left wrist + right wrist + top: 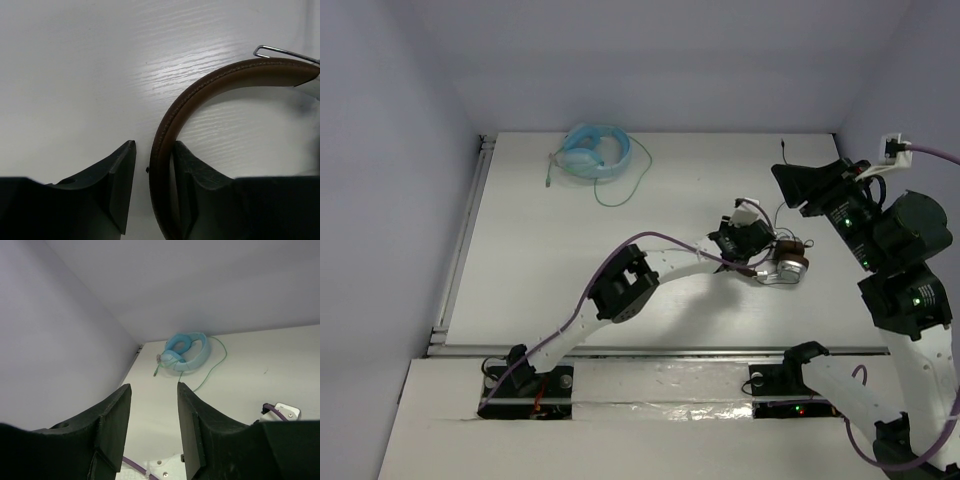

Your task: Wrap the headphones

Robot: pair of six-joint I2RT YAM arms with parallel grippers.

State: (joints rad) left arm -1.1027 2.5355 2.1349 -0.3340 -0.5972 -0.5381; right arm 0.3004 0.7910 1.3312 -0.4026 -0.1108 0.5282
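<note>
1. Headphones with a brown stitched headband, brown ear pads, silver metal earcups and a thin dark cable (786, 267) lie on the white wood-grain table (75, 75), right of centre, at the end of my outstretched left arm.
2. My left gripper (154, 145) is down at the table surface, its two dark fingers (117, 195) straddling the headband.
3. In my left wrist view, the brown band runs up between the fingers and lies against the inner face of the finger on the right of that view. A strip of bare table shows between the band and the other finger.
4. So my left jaws stand released around the band, touching it on one side only and not clenched on it.
5. Past the fingertips the band curves up and to the right. A thin silver wire slider (280, 50) meets it there, near the frame edge.
6. From above, the silver earcups sit together on the table just right of my left gripper. The dark cable shows as fine lines beside and beyond them.
7. My right gripper (154, 387) hangs raised above the table at the far right, apart from the headphones. Its fingers are spread with nothing between them.
8. Light blue headphones with a green cable (588, 158) lie at the far left of the table, well apart from both grippers and from the brown pair.
</note>
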